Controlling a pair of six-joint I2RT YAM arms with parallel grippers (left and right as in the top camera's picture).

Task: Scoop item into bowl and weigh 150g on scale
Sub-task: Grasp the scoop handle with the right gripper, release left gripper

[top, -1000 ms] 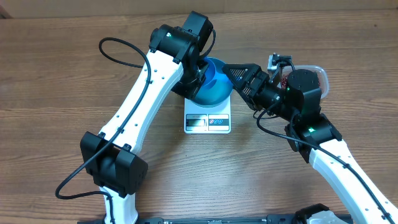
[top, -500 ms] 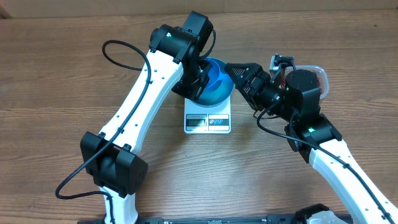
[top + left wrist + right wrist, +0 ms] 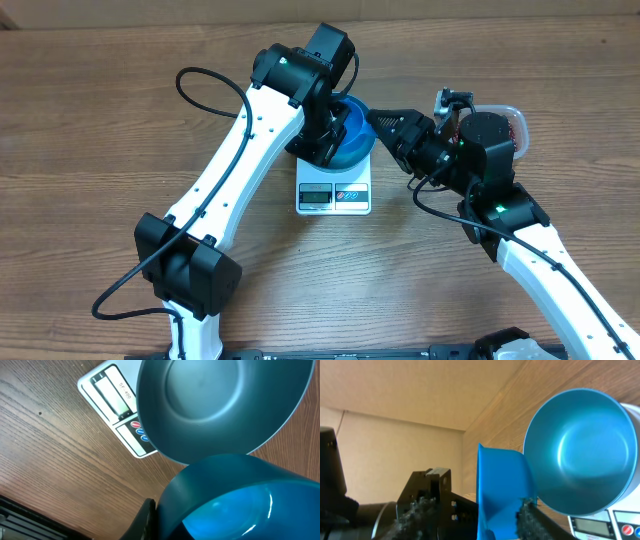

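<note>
Overhead: the empty blue bowl (image 3: 352, 140) sits on the white scale (image 3: 335, 192) at frame centre. The left gripper (image 3: 322, 135) is at its left rim and the right gripper (image 3: 380, 120) at its right. Beans (image 3: 519, 127) lie in a clear tub (image 3: 505, 108), upper right.

Left wrist: a blue scoop (image 3: 235, 500) fills the bottom, with the jaws pressed together on it.

Right wrist: the scoop stands between spread fingers (image 3: 420, 507), which do not pinch it.

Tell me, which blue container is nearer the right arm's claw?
The small squarish scoop, between the right gripper's fingers; the round bowl lies beyond it.
</note>
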